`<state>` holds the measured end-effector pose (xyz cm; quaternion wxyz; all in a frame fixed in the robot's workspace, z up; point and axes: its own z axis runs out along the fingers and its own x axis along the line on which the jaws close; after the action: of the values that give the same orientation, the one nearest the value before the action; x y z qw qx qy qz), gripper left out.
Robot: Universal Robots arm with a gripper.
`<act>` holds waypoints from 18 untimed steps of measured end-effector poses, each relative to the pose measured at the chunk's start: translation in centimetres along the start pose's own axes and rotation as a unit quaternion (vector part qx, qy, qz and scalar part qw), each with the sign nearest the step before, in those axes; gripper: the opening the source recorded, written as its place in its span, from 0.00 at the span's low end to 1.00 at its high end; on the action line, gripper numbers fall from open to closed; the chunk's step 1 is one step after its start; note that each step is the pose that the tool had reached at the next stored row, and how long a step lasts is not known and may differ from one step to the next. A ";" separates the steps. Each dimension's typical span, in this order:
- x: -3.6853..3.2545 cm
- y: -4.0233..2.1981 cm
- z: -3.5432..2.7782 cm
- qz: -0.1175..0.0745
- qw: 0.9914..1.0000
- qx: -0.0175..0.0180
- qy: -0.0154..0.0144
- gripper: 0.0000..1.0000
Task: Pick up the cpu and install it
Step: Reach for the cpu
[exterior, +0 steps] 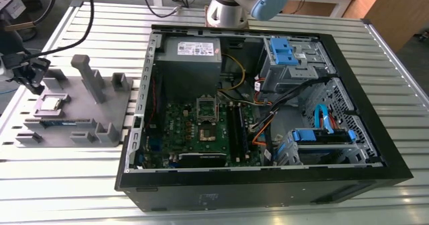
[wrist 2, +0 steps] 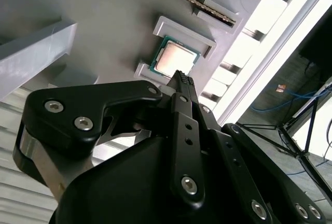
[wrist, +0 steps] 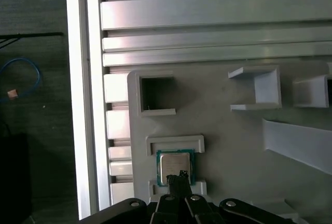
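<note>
The cpu [exterior: 52, 103], a flat square chip with a silvery top, lies in its shallow seat on the grey holder tray [exterior: 100, 107] at the exterior view's left. It also shows in both wrist views as the cpu [wrist 2: 174, 58] [wrist: 174, 165] between two raised grey lips. My gripper [exterior: 28, 79] hangs above the tray's far left part, a little off the chip. Its black fingertips [wrist 2: 182, 80] [wrist: 179, 175] look pressed together with nothing between them. The open computer case [exterior: 348, 134] holds the green motherboard [exterior: 201, 129] with the bare socket [exterior: 206, 133].
A dark memory stick [exterior: 57, 123] stands on edge on the tray near the cpu. Upright grey posts [exterior: 87, 77] rise from the tray. Cables [exterior: 268, 117], drive cages [exterior: 292, 59] and a power supply [exterior: 194, 49] crowd the case. The slatted metal table [exterior: 67, 185] ends close beside the tray.
</note>
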<state>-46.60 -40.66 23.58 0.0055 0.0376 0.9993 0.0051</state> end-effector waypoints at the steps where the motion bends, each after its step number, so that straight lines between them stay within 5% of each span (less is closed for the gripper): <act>1: 0.00 0.00 0.13 0.000 1.000 0.000 0.000 0.11; 18: 0.02 -0.02 1.56 -0.025 1.000 0.000 -0.001 0.11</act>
<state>-46.60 -40.67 22.01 0.0063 0.0124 0.9999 0.0046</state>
